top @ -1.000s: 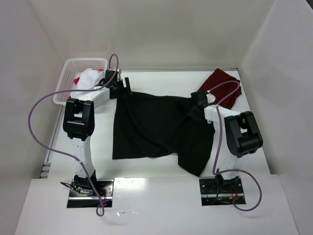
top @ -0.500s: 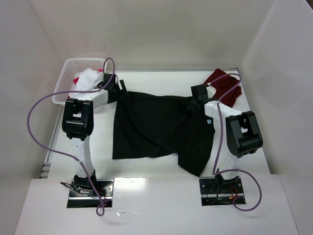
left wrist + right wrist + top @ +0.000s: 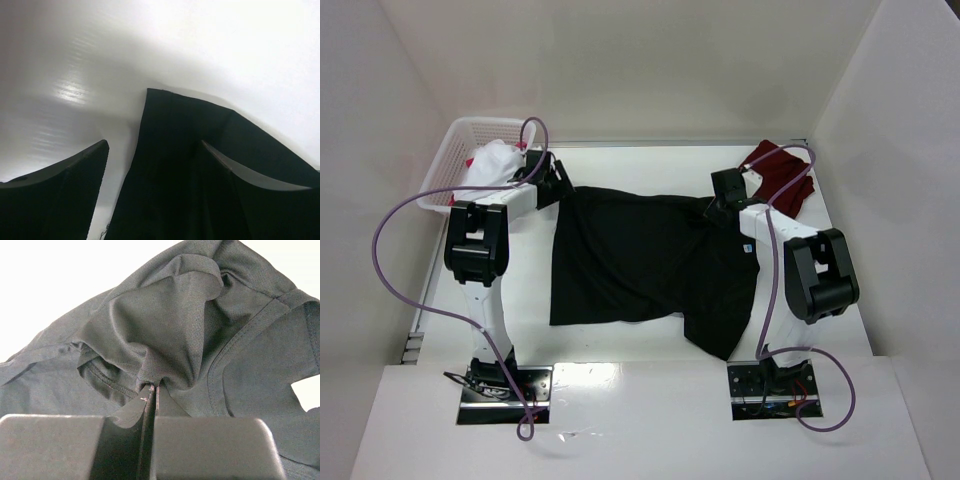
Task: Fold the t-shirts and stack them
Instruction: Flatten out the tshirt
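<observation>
A black t-shirt (image 3: 640,260) lies spread and rumpled across the middle of the white table. My left gripper (image 3: 559,186) is at its far left corner, low over the table. In the left wrist view the left gripper (image 3: 153,143) is open, its fingers (image 3: 75,190) wide apart with the pointed corner of the black cloth (image 3: 175,125) lying between them. My right gripper (image 3: 714,211) is at the shirt's far right part. The right wrist view shows the right gripper (image 3: 152,386) shut on a pinched fold of the black shirt (image 3: 165,315). A dark maroon t-shirt (image 3: 782,172) lies folded at the far right.
A white lattice basket (image 3: 455,150) stands at the far left corner, holding a white shirt (image 3: 492,165) and a bit of red cloth (image 3: 477,160). White walls close the table at the back and on both sides. Purple cables loop off both arms.
My right gripper has closed on the black shirt and drawn it slightly toward the back. My left gripper has shifted left and down onto the shirt's corner, its jaws narrowing a little.
</observation>
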You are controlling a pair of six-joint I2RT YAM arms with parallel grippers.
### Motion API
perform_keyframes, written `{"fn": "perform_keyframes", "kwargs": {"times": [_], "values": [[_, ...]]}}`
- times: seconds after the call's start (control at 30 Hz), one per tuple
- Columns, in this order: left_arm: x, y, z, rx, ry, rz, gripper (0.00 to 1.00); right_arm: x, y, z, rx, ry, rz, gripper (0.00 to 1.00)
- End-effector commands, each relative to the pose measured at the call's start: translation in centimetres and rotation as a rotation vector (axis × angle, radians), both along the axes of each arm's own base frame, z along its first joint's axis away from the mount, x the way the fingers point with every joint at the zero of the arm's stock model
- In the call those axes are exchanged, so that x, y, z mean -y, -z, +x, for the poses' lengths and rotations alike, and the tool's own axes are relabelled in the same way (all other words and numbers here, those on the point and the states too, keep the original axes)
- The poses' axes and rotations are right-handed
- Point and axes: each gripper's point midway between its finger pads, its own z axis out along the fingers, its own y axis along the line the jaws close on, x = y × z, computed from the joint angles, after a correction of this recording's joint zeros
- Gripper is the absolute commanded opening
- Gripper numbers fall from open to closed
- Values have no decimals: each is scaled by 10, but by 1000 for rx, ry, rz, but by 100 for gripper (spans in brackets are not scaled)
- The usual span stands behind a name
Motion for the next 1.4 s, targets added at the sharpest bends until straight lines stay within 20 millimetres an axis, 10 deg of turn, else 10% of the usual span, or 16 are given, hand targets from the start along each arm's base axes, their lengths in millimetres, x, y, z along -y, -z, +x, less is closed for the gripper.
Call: {"fn": "perform_keyframes", "kwargs": {"times": [0.0,0.43,0.8,1.1,1.37], "values": [[6,-14,20,75,15,-37,80,5,-47,20,126,28,-2,0],[8,1,30,66,29,-37,67,4,-52,29,140,12,2,0],[10,2,33,76,53,0,0,7,-67,39,180,11,-1,0],[9,-125,32,310,36,80,0,27,-154,72,354,45,-17,0],[15,-231,-24,467,47,133,0,33,-252,31,546,8,-1,0]]}}
